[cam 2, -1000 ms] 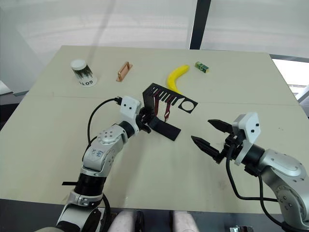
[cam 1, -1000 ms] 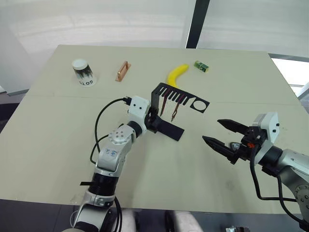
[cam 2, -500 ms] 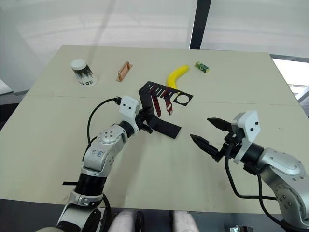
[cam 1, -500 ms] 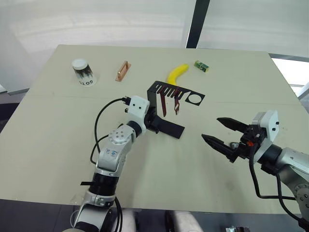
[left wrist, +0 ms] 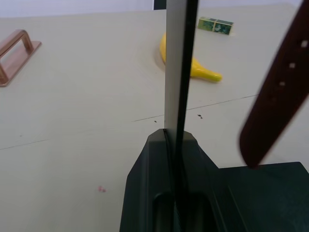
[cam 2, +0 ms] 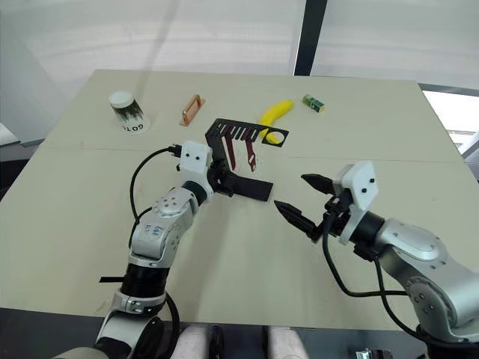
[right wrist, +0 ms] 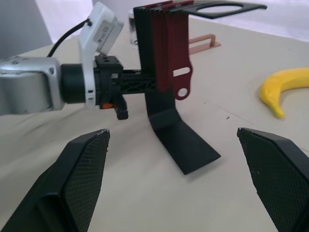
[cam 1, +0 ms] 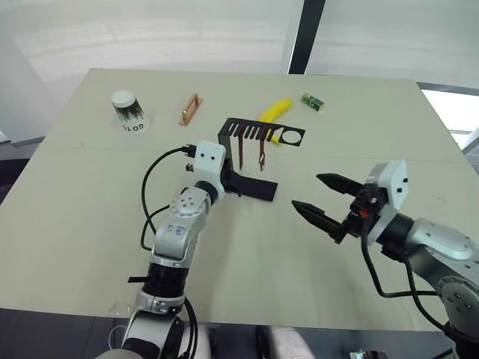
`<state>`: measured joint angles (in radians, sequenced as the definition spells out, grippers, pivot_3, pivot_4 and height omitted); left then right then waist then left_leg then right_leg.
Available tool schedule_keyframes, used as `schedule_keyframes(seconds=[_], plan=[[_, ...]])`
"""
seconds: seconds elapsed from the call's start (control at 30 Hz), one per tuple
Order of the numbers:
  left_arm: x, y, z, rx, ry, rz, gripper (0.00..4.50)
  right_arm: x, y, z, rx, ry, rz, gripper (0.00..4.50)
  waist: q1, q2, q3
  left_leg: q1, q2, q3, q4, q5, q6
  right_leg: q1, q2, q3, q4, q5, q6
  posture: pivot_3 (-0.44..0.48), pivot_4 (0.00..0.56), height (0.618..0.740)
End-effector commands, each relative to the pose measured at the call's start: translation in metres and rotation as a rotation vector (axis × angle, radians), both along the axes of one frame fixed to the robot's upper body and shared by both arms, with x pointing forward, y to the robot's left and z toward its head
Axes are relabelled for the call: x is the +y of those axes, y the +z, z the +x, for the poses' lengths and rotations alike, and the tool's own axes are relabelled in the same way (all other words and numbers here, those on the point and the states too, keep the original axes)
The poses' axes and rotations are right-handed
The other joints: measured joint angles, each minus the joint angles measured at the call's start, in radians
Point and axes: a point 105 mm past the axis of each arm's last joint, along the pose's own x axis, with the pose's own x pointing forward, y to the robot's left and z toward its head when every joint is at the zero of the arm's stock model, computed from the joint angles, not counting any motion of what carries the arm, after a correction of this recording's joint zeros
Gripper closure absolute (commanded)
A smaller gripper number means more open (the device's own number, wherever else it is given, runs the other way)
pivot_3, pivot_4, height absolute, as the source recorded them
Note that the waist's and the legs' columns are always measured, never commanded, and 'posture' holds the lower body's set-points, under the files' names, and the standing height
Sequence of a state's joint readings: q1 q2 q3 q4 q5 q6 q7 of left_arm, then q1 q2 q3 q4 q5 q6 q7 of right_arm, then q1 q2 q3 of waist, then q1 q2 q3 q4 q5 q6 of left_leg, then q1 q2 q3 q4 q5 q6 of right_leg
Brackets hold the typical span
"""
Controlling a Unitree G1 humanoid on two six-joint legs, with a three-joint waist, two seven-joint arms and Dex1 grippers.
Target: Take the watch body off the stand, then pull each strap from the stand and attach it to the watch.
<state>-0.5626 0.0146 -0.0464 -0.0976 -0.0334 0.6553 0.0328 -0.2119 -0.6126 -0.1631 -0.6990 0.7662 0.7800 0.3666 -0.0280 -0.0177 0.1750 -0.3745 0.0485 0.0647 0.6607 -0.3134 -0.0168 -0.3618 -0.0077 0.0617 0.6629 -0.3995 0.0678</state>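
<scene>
Turning the stand (cam 1: 247, 161) is what the left gripper (cam 2: 215, 178) has done over the last second: its fingers stay clamped on the black upright, and the slotted top arm, which pointed off to the right, now swings back toward the banana (cam 1: 275, 114), ring hole over its tip. Both maroon straps (cam 1: 253, 152) still hang from the slots, swaying a little. The right gripper (cam 1: 323, 200) has moved in closer above the counter (cam 1: 90, 224), fingers spread wide and empty, facing the straps. The ring looks empty, and I cannot find the watch body. By my judgement, the reorientation presents the straps for the right gripper to pull one.
</scene>
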Motion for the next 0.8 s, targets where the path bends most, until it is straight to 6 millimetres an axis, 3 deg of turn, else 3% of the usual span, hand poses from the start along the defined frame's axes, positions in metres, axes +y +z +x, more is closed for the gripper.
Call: schedule_keyframes(seconds=[0.03, 0.3, 0.47, 0.67, 0.8], plan=[[0.004, 0.017, 0.006, -0.061, 0.074, -0.004, 4.45, 0.012, 0.008, 0.013, -0.026, -0.132, 0.037, 0.0, 0.0, 0.0, 0.0, 0.0, 0.0, 0.0, 0.0, 0.0, 0.0, -0.001, 0.0, 0.0, 0.0, 0.0, 0.0, 0.0, 0.15, 0.74], [-0.001, 0.014, 0.016, -0.055, 0.129, 0.003, 4.45, 0.044, 0.021, 0.041, -0.031, -0.247, 0.097, 0.0, -0.001, 0.0, 0.0, -0.013, 0.0, 0.0, 0.005, 0.001, -0.001, -0.017, -0.001, 0.0, 0.015, 0.0, 0.0, 0.0, 0.15, 0.74], [-0.002, 0.011, 0.02, -0.041, 0.154, -0.012, 4.45, 0.051, 0.024, 0.062, -0.039, -0.337, 0.108, 0.0, -0.001, 0.0, -0.001, -0.013, 0.0, 0.0, 0.005, 0.001, -0.001, -0.017, -0.002, -0.001, 0.016, 0.0, 0.0, 0.0, 0.15, 0.74], [-0.01, 0.008, 0.017, -0.045, 0.131, 0.003, 4.45, 0.067, 0.027, 0.071, -0.048, -0.339, 0.132, 0.0, -0.005, 0.0, -0.001, -0.013, 0.0, 0.0, 0.004, 0.001, -0.001, -0.018, -0.002, -0.001, 0.016, 0.0, 0.0, 0.0, 0.15, 0.74], [-0.005, 0.002, 0.011, -0.037, 0.121, 0.021, 4.45, 0.07, 0.028, 0.071, -0.056, -0.325, 0.14, 0.0, -0.004, 0.0, -0.001, -0.013, 0.0, 0.0, 0.005, 0.001, -0.001, -0.018, -0.002, -0.001, 0.017, 0.0, 0.0, 0.0, 0.15, 0.74]])
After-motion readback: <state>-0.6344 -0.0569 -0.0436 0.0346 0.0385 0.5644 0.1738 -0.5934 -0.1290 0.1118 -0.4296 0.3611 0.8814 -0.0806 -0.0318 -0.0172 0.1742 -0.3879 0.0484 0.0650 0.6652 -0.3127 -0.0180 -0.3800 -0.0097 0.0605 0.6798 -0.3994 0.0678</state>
